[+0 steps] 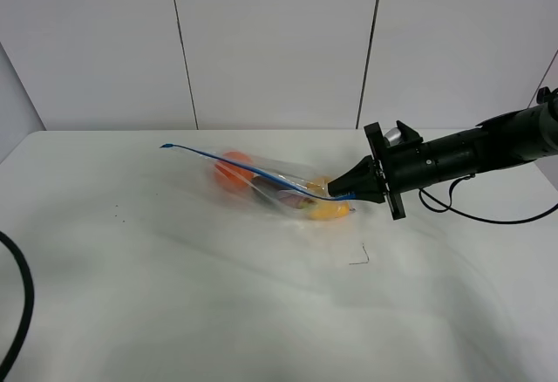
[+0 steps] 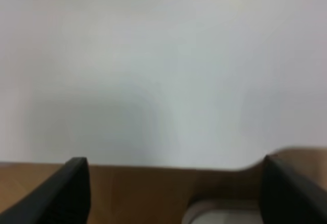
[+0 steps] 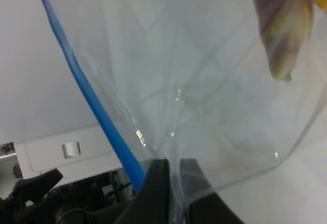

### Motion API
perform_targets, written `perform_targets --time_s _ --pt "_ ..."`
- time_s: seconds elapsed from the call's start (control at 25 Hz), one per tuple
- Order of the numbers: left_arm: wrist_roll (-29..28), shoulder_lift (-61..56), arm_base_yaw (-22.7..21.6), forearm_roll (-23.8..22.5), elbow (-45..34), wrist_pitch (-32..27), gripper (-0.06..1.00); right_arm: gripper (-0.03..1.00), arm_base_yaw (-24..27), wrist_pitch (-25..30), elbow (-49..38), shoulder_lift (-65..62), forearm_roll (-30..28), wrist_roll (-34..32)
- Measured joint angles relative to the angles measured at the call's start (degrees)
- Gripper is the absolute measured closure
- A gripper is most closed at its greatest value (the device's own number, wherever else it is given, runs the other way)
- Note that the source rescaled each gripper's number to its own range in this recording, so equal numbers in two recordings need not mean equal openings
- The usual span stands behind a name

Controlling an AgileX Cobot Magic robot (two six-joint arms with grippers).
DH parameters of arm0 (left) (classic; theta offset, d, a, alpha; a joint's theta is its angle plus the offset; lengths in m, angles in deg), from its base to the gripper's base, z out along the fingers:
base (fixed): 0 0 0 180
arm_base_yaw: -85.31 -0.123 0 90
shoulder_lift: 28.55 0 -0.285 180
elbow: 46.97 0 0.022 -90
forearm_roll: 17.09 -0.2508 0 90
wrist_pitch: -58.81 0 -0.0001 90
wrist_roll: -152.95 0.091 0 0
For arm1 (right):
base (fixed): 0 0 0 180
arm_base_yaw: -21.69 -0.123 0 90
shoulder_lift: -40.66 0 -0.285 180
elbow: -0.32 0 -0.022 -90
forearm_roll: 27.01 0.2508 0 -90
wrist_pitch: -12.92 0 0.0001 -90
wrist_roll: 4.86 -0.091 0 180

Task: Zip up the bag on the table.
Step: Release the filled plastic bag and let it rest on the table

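The clear crinkly bag (image 1: 270, 183) lies on the white table (image 1: 218, 303), a little right of centre. Its blue zipper strip (image 1: 227, 162) runs from a raised far-left tip down to my right gripper (image 1: 342, 192). Orange (image 1: 232, 171), purple and yellow (image 1: 330, 211) produce show through it. The right gripper is shut on the bag's right end at the zipper edge. In the right wrist view the fingers (image 3: 158, 183) pinch the plastic (image 3: 204, 81) beside the blue strip (image 3: 87, 86). My left gripper (image 2: 176, 183) is open and empty, out of the exterior view.
A black cable (image 1: 22, 303) curves over the table's left edge. A small thin dark wire-like mark (image 1: 360, 258) lies in front of the bag. The right arm's cable (image 1: 488, 218) hangs over the table at the right. White wall panels stand behind.
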Motion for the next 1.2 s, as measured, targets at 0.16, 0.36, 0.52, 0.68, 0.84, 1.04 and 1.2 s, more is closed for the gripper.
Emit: perform_targets --time_s 0.16,0.36,0.52,0.68,0.84,1.04,1.2 --pt "0.0 -8.2 -1.0 0.0 0.0 -0.1 -0.06 0.97 0.0 0.0 0.0 0.0 0.0 0.0" --pt "0.0 -19.7 -1.1 0.0 -0.1 -0.1 -0.06 0.97 0.0 0.0 0.0 0.0 0.0 0.1" --pt "0.0 -24.1 -1.1 0.0 -0.2 -0.3 -0.06 0.95 0.0 0.0 0.0 0.0 -0.7 0.2" --pt "0.0 -24.3 -1.1 0.0 -0.2 -0.3 -0.06 0.66 0.0 0.0 0.0 0.0 -2.3 0.2" --pt "0.0 -24.3 -1.1 0.0 -0.2 -0.1 -0.06 0.25 0.2 0.1 2.5 0.0 -7.3 -1.1" --pt "0.0 -24.3 -1.1 0.0 -0.3 -0.2 -0.06 0.16 0.7 0.2 12.8 -0.8 -24.5 -12.1" --pt "0.0 -24.3 -1.1 0.0 -0.3 -0.2 -0.06 0.16 0.5 -0.1 21.2 -3.7 -44.8 -22.5"
